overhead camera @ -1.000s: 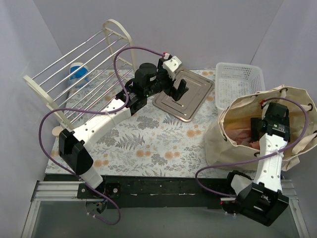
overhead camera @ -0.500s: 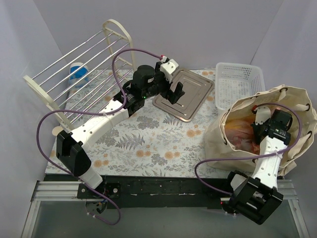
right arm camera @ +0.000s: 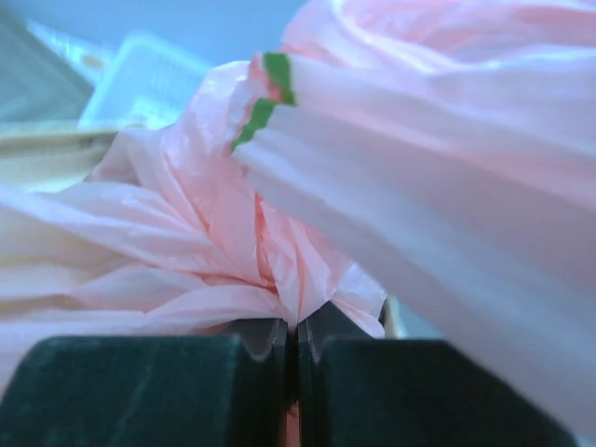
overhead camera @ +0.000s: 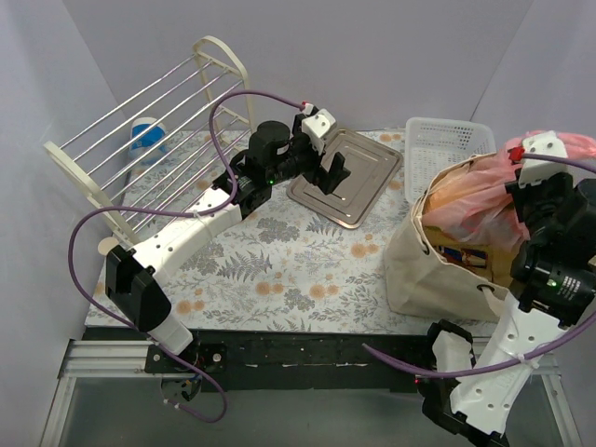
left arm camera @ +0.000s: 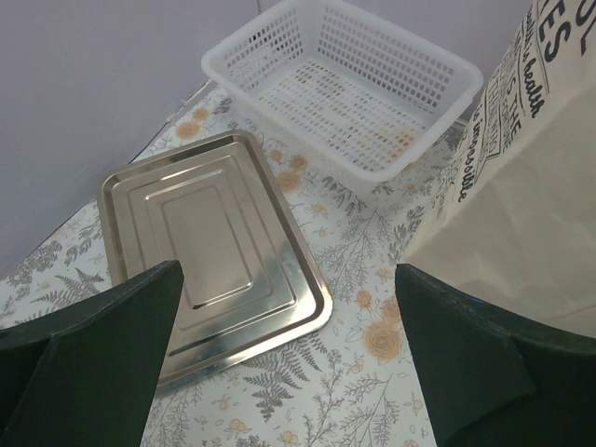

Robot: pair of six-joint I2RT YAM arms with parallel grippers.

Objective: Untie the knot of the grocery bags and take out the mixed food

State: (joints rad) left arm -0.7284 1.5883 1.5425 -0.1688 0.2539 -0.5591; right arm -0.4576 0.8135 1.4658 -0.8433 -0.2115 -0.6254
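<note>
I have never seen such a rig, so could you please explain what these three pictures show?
Two robot arms with two-finger grippers are bolted at the near edge of a floral-patterned table. One picture looks down from a fixed camera above; the other two come from a camera on each wrist. On the table stand a cream wire rack, a steel tray, a white slotted plastic basket and a beige canvas tote. The left gripper hangs open above the tray. The right gripper is shut on a thin pink plastic bag, holding it at the tote's mouth.
</note>
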